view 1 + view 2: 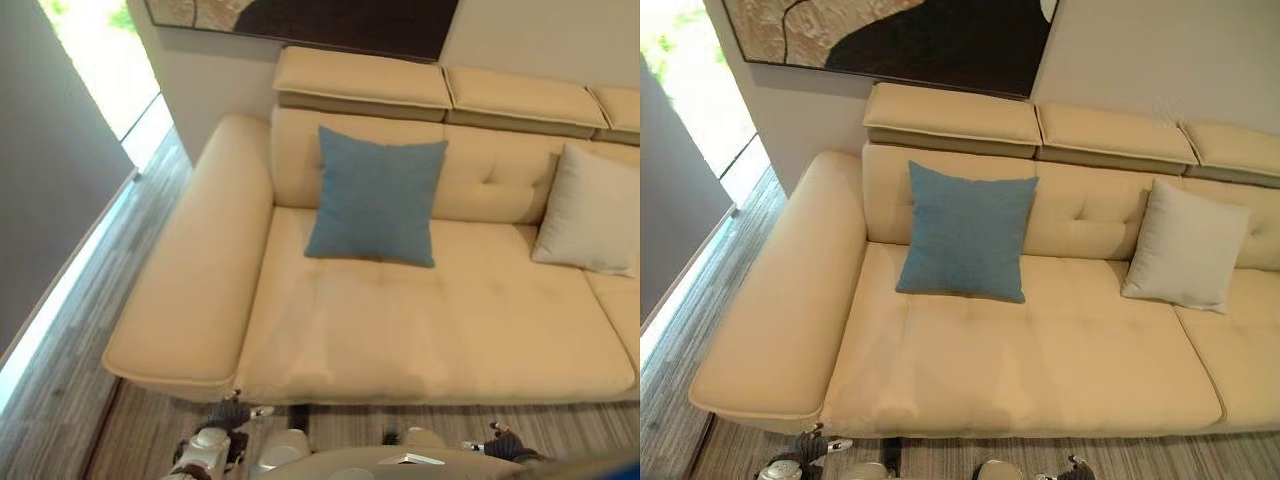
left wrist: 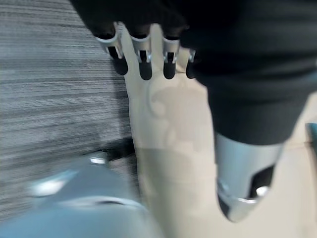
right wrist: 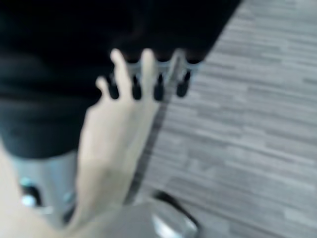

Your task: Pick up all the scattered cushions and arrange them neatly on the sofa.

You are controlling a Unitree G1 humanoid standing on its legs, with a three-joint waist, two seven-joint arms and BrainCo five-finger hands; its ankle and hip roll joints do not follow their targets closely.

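Note:
A blue cushion (image 1: pixel 375 195) stands upright against the backrest of the beige sofa (image 1: pixel 430 330), towards its left end. A cream cushion (image 1: pixel 590 210) leans against the backrest further right. Both hands hang low in front of the sofa's front edge. My left hand (image 1: pixel 228 412) is below the armrest corner, and its wrist view shows straight fingers (image 2: pixel 143 54) and a thumb (image 2: pixel 245 183) holding nothing, over the sofa edge and carpet. My right hand (image 1: pixel 505 443) is at the lower right; its fingers (image 3: pixel 148 74) are straight and empty too.
The sofa's wide left armrest (image 1: pixel 195 270) runs along a strip of wooden floor (image 1: pixel 70 370) beside a bright window (image 1: pixel 100 50). A striped grey rug (image 1: pixel 150 430) lies in front of the sofa. A dark painting (image 1: pixel 890 35) hangs on the wall above.

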